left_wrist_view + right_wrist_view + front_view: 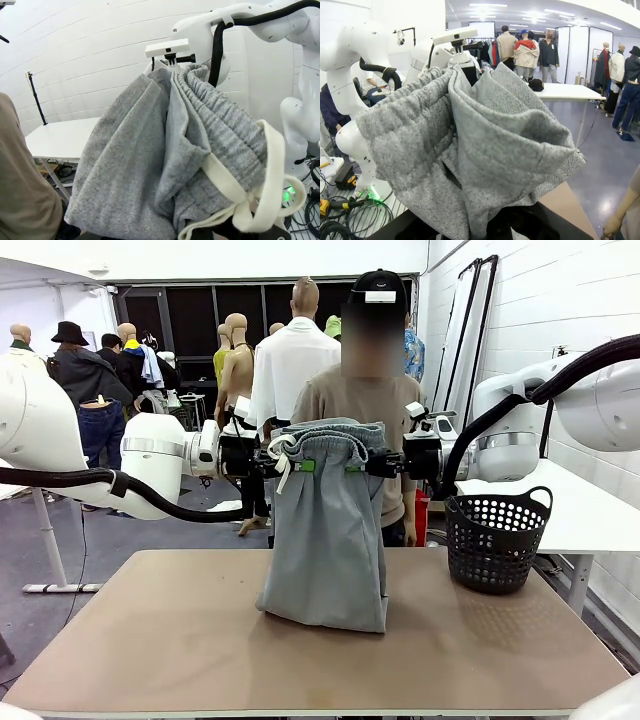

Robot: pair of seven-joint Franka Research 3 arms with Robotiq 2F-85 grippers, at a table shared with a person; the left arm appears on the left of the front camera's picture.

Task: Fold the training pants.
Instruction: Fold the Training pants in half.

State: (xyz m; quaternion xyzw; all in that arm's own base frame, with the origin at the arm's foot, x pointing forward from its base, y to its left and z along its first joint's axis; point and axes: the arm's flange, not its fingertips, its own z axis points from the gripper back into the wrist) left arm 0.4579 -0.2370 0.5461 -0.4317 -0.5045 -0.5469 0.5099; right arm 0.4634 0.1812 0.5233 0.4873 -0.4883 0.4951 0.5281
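The light grey jersey training pants point(328, 540) hang in the centre of the front view, folded over so that the leg ends are hidden; only a doubled panel shows, its long axis vertical, the gathered waistband at the top and the bottom fold resting on the tan tabletop point(180, 640). The cloth blocks most of the person in a brown top point(340, 400) standing directly behind it. The left gripper point(300, 465), coming from picture left, is clamped on the left end of the waistband beside the knotted white drawstring point(282, 455); the right gripper point(358, 467), from picture right, is closed on the waistband's right end. In both wrist views bunched grey fabric covers the fingers, so the pads themselves cannot be made out. A black perforated plastic basket point(495, 540) stands on the table at centre right, well apart from the pants. A white table point(590, 500) lies behind it.
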